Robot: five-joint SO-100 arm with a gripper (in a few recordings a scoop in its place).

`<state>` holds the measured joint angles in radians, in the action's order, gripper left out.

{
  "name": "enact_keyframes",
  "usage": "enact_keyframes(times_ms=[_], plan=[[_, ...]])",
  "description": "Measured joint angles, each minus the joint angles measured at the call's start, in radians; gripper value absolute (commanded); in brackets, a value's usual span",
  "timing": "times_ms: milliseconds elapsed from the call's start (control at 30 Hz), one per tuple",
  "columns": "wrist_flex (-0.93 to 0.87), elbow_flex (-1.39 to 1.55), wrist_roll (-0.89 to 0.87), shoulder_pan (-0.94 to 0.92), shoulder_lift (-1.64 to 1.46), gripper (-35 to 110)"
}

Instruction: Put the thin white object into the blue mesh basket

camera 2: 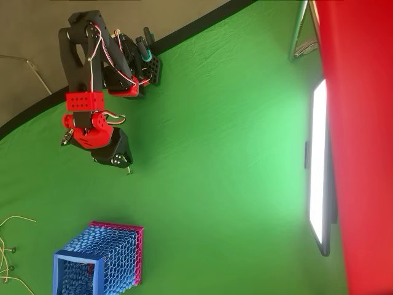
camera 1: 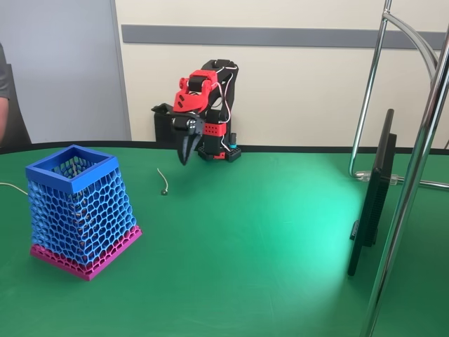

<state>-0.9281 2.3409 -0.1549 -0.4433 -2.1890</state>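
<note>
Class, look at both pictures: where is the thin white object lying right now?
In the fixed view the thin white object lies on the green table, between the blue mesh basket at left and the gripper above right.

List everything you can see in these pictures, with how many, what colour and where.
blue mesh basket: one, blue with a pink base band, upright on the table, left in the fixed view.
thin white object: one, white cord with a small round tip, lying on the table between basket and arm.
thin cables: a few, pale, at the left edge of the overhead view.
table: one, green cloth.
screen: one, black, edge-on at the right.
metal stand: one, chrome, right.
person: one, at the left edge.
gripper: one, black on a red and black arm, pointing down above the cord, holding nothing.
</note>
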Motion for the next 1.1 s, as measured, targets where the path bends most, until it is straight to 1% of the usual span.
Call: enact_keyframes(times_ms=[233, 367, 567, 767, 1100], plan=[[0.015, -0.069, -0.095, -0.072, 0.138, 1], [0.017, -0.126, -0.199, -0.115, 0.241, 1], [0.015, -0.193, -0.308, -0.161, 0.336, 7], [0.015, -0.222, -0.353, -0.183, 0.408, 11], [0.017, -0.242, -0.356, -0.190, 0.469, 14]])
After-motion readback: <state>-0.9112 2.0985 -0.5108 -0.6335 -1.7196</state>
